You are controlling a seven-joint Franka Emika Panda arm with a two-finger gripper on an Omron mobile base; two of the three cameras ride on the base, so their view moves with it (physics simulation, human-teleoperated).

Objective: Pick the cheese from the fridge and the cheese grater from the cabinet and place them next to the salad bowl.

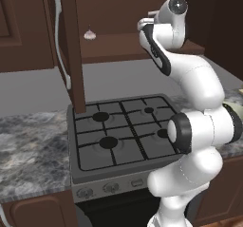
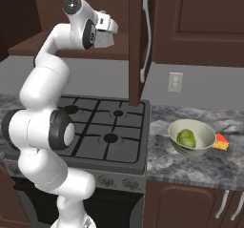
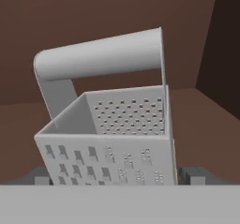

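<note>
Lifting the cheese grater point(image 3: 108, 124) out of the open cabinet point(image 2: 136, 41), we keep our claw point(image 2: 106, 36) pinching its body, then carry it level, right, down beside the salad bowl point(image 2: 191, 137) near the cheese point(image 2: 220, 142).

I count one cheese grater point(image 3: 112, 129), one salad bowl point(image 2: 192, 137) holding one lettuce head point(image 2: 187, 138), one cheese wedge point(image 2: 220, 142), one stove point(image 1: 124, 135) with four burners, and one wall socket point(image 2: 175, 82).
</note>
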